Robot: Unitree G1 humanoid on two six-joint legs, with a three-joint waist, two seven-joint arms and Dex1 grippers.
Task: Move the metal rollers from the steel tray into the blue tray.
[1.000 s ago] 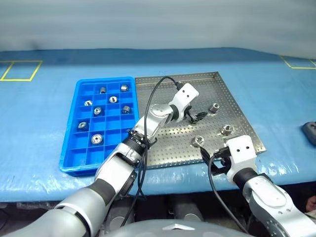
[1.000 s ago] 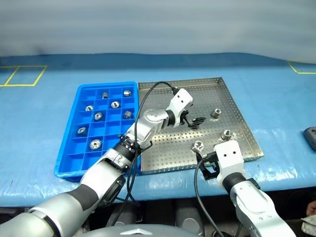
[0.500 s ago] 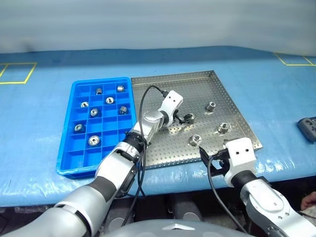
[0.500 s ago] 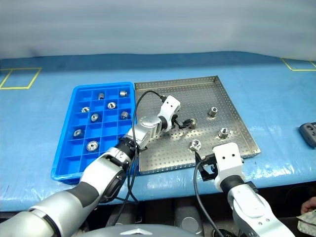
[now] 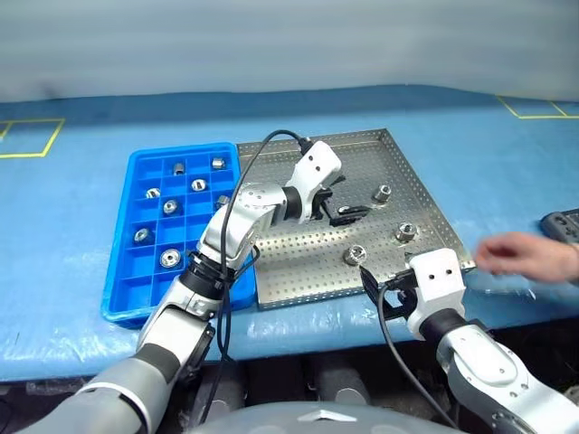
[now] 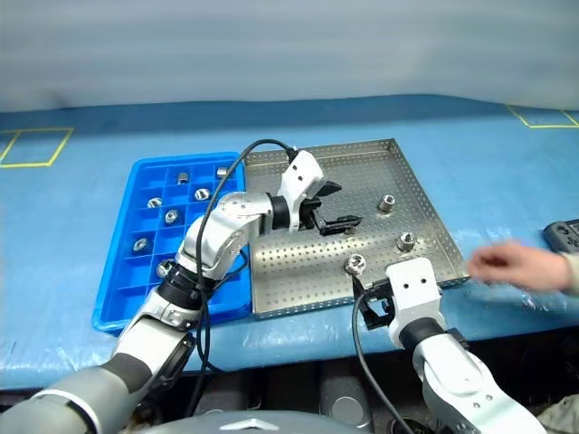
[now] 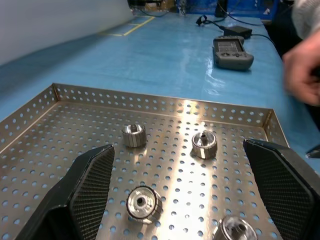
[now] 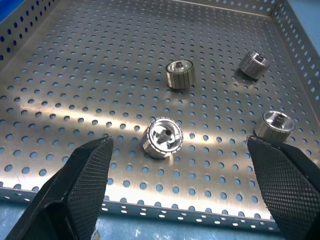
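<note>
Left gripper (image 5: 336, 201), jaws apart and empty, hung above steel tray (image 5: 298, 280); next, grasp a roller (image 5: 355, 255).

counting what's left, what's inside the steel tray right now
Four rollers lie loose on the steel tray: one near the front rim, three farther back. The left arm covers part of the floor.

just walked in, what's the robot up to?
It is sorting metal rollers from the steel tray into the blue tray. Eight sit in the blue tray, four lie on the steel one. Both the left gripper and right gripper hover open and empty over the steel tray. A person's hand reaches in on the right.
</note>
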